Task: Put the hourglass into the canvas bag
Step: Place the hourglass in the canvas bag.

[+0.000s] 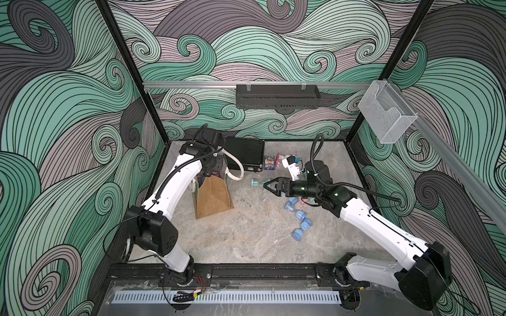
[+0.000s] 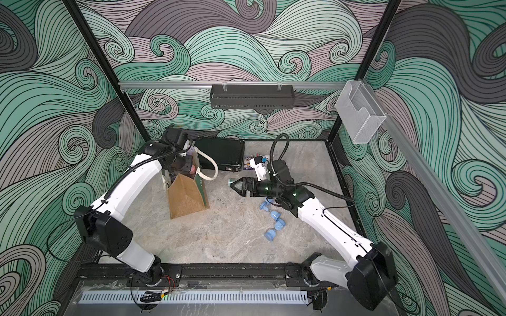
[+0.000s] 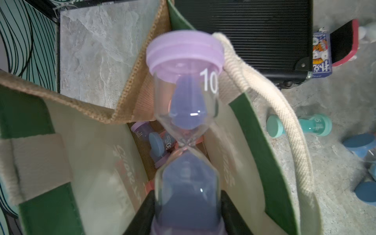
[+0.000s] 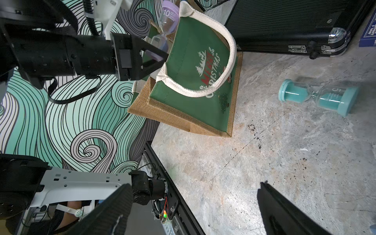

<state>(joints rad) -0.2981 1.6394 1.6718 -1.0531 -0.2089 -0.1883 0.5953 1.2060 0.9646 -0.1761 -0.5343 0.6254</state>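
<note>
Only my left wrist view looks into the bag [image 3: 262, 154], where other hourglasses [image 3: 160, 142] lie on its bottom; in both top views my left arm covers the mouth. My left gripper [image 3: 186, 215] is closed partway on one bulb of the purple hourglass [image 3: 186, 97], holding it over the mouth. The right wrist view gives the side: my fingers reach into the mouth, and the hourglass runs crosswise from them. Its long axis runs across the opening, and the cap marked 10 points to the far rim and the case [image 1: 245, 154]. I cannot tell how level it lies.

A burlap side folds inward and narrows the mouth. A handle [image 3: 264, 97] lies just beside the cap. The case stands close behind the bag.

My right gripper [image 1: 265, 185] is spread wide and empty, its tips high above the floor, well clear of a teal hourglass [image 1: 256, 182] lying there. Bare floor separates it from the bag. Blue hourglasses [image 1: 298, 216] lie near my right arm.
</note>
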